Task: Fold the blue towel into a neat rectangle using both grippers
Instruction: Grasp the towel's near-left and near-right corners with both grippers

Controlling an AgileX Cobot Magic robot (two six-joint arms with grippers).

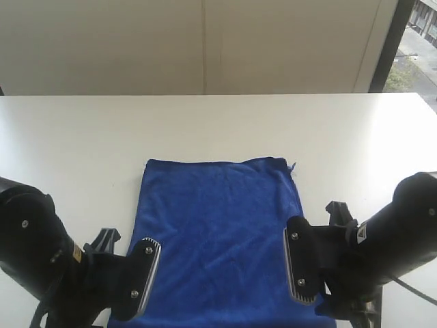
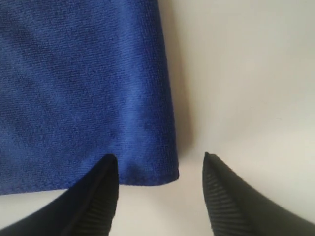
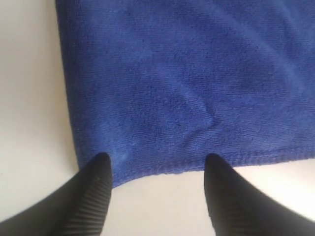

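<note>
Left gripper [image 2: 160, 158] and right gripper [image 3: 155, 158], jaws half open, empty; each at a blue towel [image 1: 218, 225] corner

Bright daylight comes from the window [image 1: 416, 41] at two o'clock. The white table [image 1: 355, 137] shines so bright it glares near three o'clock. The blue towel [image 2: 74, 88] drops a soft shadow along its edge. Everything looks a little fuzzy.
</note>
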